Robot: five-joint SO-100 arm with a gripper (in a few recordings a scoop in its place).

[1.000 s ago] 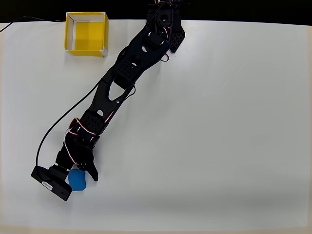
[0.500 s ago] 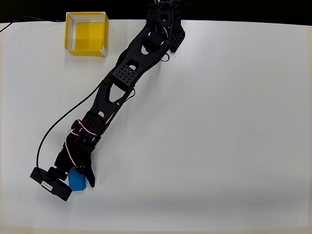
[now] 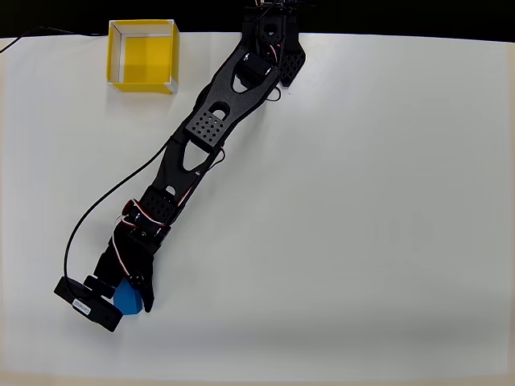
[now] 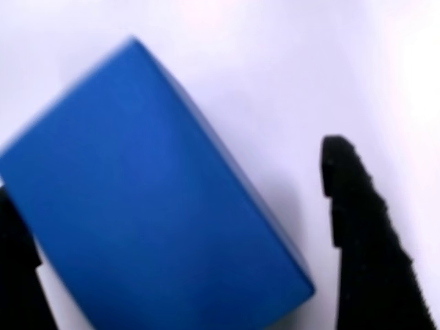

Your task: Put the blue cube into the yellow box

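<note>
While the claw [image 3: 129, 296] hangs low over the near-left part of the table [image 3: 362, 225] in the overhead view, the risk is plain: the blue cube [image 3: 126, 299] sits skewed between the fingers, and a skewed block can twist or squirt out sideways when they close on corners instead of flat faces. From above, the cube peeks out just beneath the claw, half covered by the black wrist, with one finger curving down its right side and the camera housing on its left. The yellow box [image 3: 142, 56] is well apart from the claw, up at the far edge beside the arm's base, so a weak grip would have a long carry in which to fail.

Over to the wrist view, and the cube [image 4: 148, 206] takes up most of the frame, turned at a clear angle to the fingers. The right finger [image 4: 361, 234] stands apart from the cube's lower right corner, white table showing between them. At the left edge a dark finger [image 4: 17, 275] lies right against the cube, though actual contact is hard to call. So the claw [image 4: 185, 275] is apart, straddling the block, not clamped on it. If it closes as it stands, my guess is the right finger meets that lower corner first and turns the block.
</note>
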